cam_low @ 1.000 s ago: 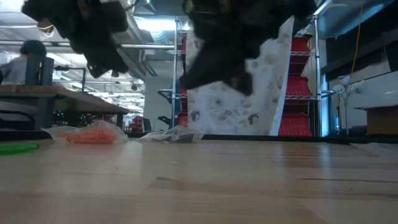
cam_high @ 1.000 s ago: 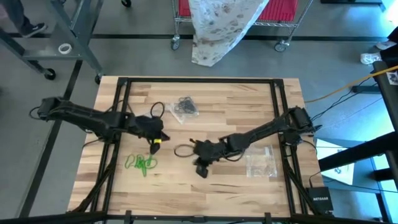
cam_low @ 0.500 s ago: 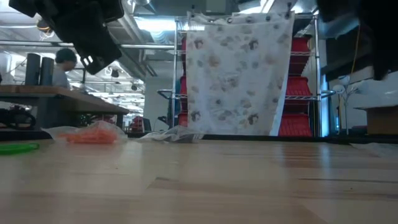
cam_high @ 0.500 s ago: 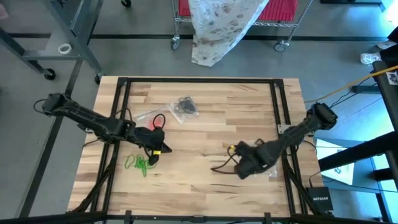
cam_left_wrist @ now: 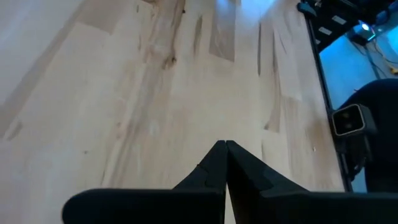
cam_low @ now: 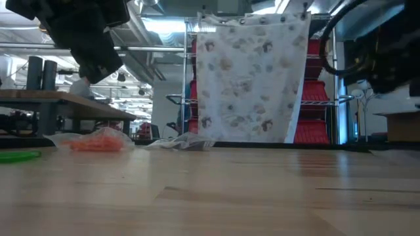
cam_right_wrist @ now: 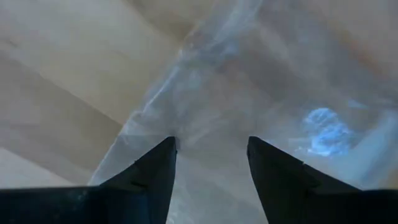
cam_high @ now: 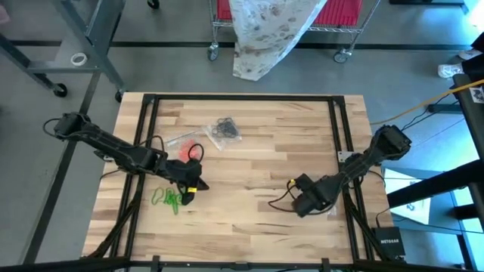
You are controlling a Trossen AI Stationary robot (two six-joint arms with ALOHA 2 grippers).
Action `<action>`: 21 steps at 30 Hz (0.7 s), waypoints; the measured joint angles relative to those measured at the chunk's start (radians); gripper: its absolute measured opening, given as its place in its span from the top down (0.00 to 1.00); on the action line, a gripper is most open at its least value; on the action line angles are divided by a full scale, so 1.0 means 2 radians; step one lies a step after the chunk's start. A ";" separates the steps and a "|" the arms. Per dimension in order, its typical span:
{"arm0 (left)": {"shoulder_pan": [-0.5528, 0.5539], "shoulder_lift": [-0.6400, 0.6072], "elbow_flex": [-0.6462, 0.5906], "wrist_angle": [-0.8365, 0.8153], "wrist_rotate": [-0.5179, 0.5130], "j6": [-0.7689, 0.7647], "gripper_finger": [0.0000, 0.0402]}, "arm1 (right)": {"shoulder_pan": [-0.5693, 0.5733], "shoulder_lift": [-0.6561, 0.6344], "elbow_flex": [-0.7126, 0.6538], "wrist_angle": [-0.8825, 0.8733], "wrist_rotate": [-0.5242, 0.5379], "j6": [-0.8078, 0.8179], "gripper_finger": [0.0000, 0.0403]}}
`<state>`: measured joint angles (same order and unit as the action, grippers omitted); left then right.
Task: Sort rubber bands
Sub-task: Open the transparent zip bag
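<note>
Since the right gripper [cam_right_wrist: 210, 163] swung off table centre to the clear bag [cam_right_wrist: 249, 93] at the right edge and spread its fingers, empty, it looks like a reach to pick up that bag; left gripper [cam_high: 190, 187] stays pressed together beside the green rubber bands [cam_high: 169, 199].

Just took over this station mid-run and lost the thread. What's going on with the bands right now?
Rubber-band sorting is under way. The right gripper, jaws open, hangs over a clear plastic bag near the table's right edge. The left gripper, jaws shut, sits beside the green rubber bands on the left. Black bands lie on a bag at the far side, and orange-red ones sit in another bag.
</note>
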<state>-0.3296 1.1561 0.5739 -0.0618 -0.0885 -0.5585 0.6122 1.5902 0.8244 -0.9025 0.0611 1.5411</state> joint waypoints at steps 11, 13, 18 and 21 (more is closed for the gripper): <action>0.001 0.000 0.000 0.004 -0.013 0.005 1.00 | -0.108 0.008 -0.026 0.288 0.070 -0.135 0.52; 0.001 0.000 0.000 0.016 -0.013 0.009 1.00 | -0.127 0.024 -0.026 0.370 0.075 -0.159 0.52; 0.001 0.015 0.000 0.074 -0.014 0.025 1.00 | -0.161 0.079 -0.016 0.547 0.075 -0.233 0.52; 0.001 0.029 0.000 0.099 -0.013 0.025 1.00 | -0.170 0.085 0.021 0.533 0.032 -0.299 0.52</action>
<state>-0.3275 1.2145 0.5735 0.1354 -0.1154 -0.5095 0.2714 1.7597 0.8668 0.1635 0.1259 0.9430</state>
